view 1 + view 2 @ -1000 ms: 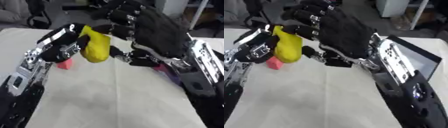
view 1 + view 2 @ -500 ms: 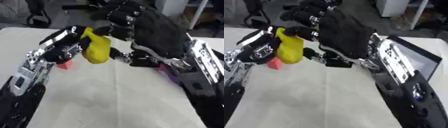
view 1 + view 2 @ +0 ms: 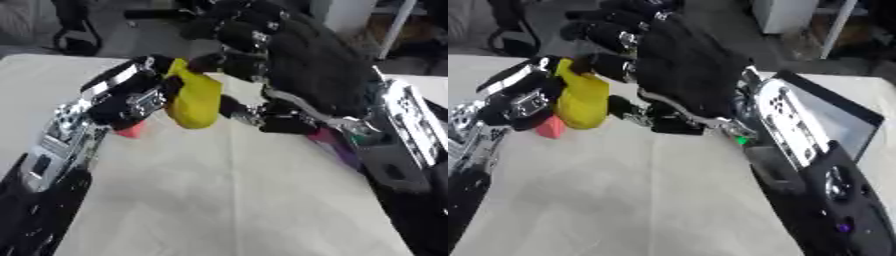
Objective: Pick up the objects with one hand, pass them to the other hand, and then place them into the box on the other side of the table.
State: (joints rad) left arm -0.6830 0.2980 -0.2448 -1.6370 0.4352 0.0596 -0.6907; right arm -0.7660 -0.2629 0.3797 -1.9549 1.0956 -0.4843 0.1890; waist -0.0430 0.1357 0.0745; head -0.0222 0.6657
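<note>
**Yellow object held between two hands above the table**

The left hand (image 3: pixel 131 100) has its fingers curled round a yellow, soft-looking object (image 3: pixel 196 100), holding it in the air over the pale table (image 3: pixel 236 200). The right hand (image 3: pixel 297 75) comes in from the right with its fingers (image 3: pixel 236 37) spread above and behind the yellow object; its thumb (image 3: pixel 241 111) reaches toward the object's right side, though contact is hard to tell. A small pink object (image 3: pixel 550 127) lies on the table just below the left hand. A dark box (image 3: pixel 833 115) stands at the table's right side.
</note>
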